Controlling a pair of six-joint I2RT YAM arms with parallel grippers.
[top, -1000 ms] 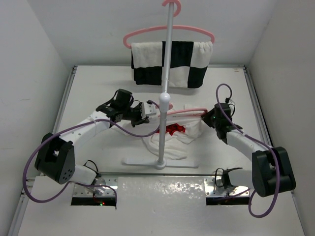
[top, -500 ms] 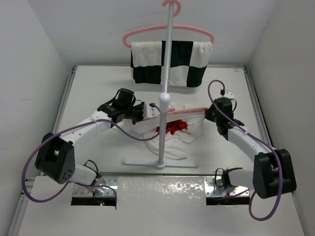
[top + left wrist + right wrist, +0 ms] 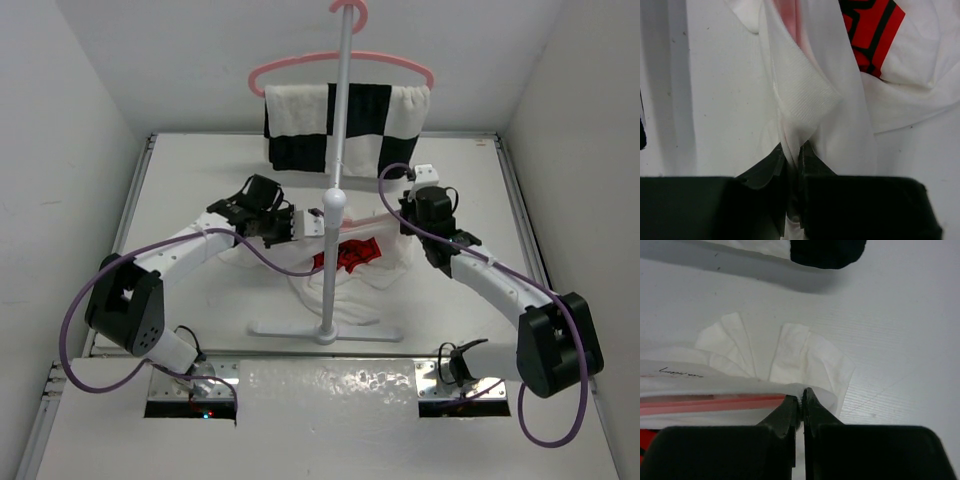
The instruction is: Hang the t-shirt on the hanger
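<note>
Since both arms are already on the shirt [image 3: 350, 262], here's how it looks. It's bunched up on the worktop [image 3: 200, 180] around the middle, just past the stand [image 3: 335, 260], red print facing up. The left fingers [image 3: 765, 170] are clamped tight on a twisted fold of white fabric at the shirt's 10 o'clock edge. The right fingers [image 3: 782, 415] are pinched shut on a thin fold at about 2 o'clock.

The hanger [image 3: 715, 403] seems to be partly inside the shirt. From the right wrist you can see a pink bar showing through the cotton and running up to the pinch. I can't tell if its tip is caught in there too. The other pink one at 12 o'clock, with the checkered cloth [image 3: 345, 130], isn't part of this.

My take on handling:
- **Fabric:** it's light, floppy cotton with zero stiffness. It'll sag and bunch wherever it isn't held, and it'll drag across the worktop instead of sliding cleanly.
- **Where to grab:** go for doubled-up bits like the collar rib, shoulder seam or hem, since a single layer could slip out.
- **Hanger:** it looks thin and springy, so I'd pull the cloth along the bar rather than yank across it.
- **Snag risk:** the stand's pole is right in front and could catch things.
</note>
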